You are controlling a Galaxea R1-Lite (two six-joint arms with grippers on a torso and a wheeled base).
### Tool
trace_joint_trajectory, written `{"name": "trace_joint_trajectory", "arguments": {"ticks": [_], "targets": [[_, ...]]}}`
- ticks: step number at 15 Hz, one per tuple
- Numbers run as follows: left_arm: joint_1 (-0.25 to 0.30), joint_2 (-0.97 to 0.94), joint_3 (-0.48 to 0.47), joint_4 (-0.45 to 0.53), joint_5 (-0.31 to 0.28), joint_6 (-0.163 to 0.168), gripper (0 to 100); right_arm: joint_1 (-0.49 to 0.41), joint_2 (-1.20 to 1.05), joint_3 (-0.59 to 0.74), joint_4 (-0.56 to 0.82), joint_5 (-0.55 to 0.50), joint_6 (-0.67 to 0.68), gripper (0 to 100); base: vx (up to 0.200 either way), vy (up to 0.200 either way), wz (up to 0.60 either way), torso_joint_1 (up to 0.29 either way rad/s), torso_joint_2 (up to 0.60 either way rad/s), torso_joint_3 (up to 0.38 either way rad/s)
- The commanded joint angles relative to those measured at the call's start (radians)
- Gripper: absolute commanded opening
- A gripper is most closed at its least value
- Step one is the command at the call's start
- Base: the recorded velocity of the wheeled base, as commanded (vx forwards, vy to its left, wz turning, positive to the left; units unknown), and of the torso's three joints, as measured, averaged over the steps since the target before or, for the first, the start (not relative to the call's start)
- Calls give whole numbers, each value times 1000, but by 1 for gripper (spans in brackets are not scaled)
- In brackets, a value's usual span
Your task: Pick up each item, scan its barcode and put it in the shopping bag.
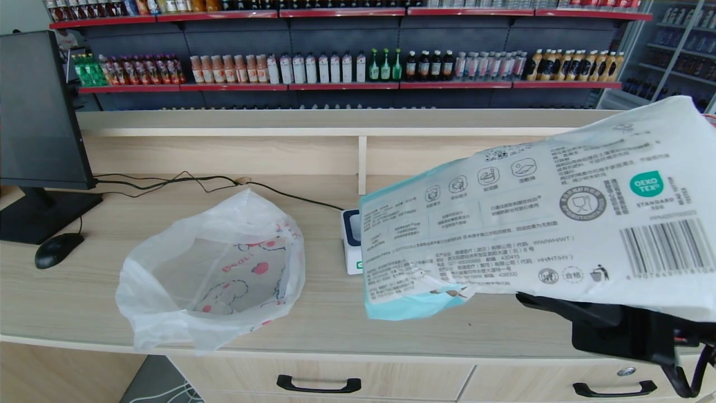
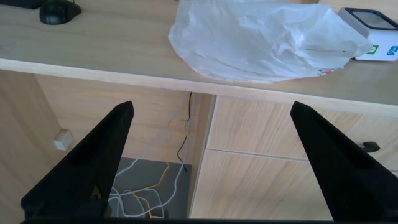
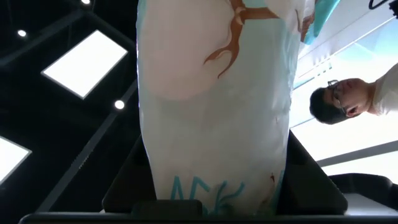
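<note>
R end effector [image 3: 214,186] pinching a pack [image 1: 531,218] from both sides, fingers pressed into its soft white-and-blue wrap. Pack is held up in the air over the R part of the desk [image 1: 84,291], lying roughly level, its printed back w/ barcode turned toward the head camera. Its blue end hangs in front of the scanner [image 1: 351,246], a small white box sitting on the desk; whether pack and scanner touch, can't tell.

Shopping bag [image 1: 212,274] sits on the desk just left of the scanner, near the front edge, mouth open upward, thin clear-white plastic w/ pink print.

L end effector [image 2: 211,106] spread wide, nothing between the fingers, low in front of the desk's drawers and below the bag.

Monitor [image 1: 39,112] and mouse [image 1: 57,249] at far L of desk, cable [image 1: 184,180] running behind the bag. Shelves [image 1: 347,87] of bottles at the back.
</note>
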Motion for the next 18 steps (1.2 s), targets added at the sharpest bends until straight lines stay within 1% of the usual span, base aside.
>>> {"name": "trace_joint_trajectory", "arguments": {"ticks": [1,6,8,11,12,14,16,17,18], "targets": [[0,0,0,0,0,-1,100,0,-19,4,-1,0,1,0,0,0,0,0,0,0],[0,0,0,0,1,-1,100,0,-47,43,-1,0,-2,0,0,0,0,0,0,0],[0,0,0,0,1,-1,100,2,-53,37,-1,2,-7,0,0,0,0,0,0,0],[2,0,0,0,1,-1,100,8,-33,27,-1,2,-61,0,0,0,0,0,0,0],[0,0,0,0,1,-1,100,8,-31,35,-1,2,-119,0,0,0,0,0,0,0],[2,0,0,0,1,-1,100,8,-34,58,-1,2,-288,0,0,0,0,0,0,0],[0,0,0,0,1,-1,100,8,-60,40,-1,2,-450,0,0,0,0,0,0,0],[0,0,0,0,0,-1,100,8,-85,35,-1,3,-506,0,0,0,0,0,0,0],[2,0,0,0,1,-1,100,8,-103,43,-1,3,-615,0,0,0,0,0,0,0]]}}
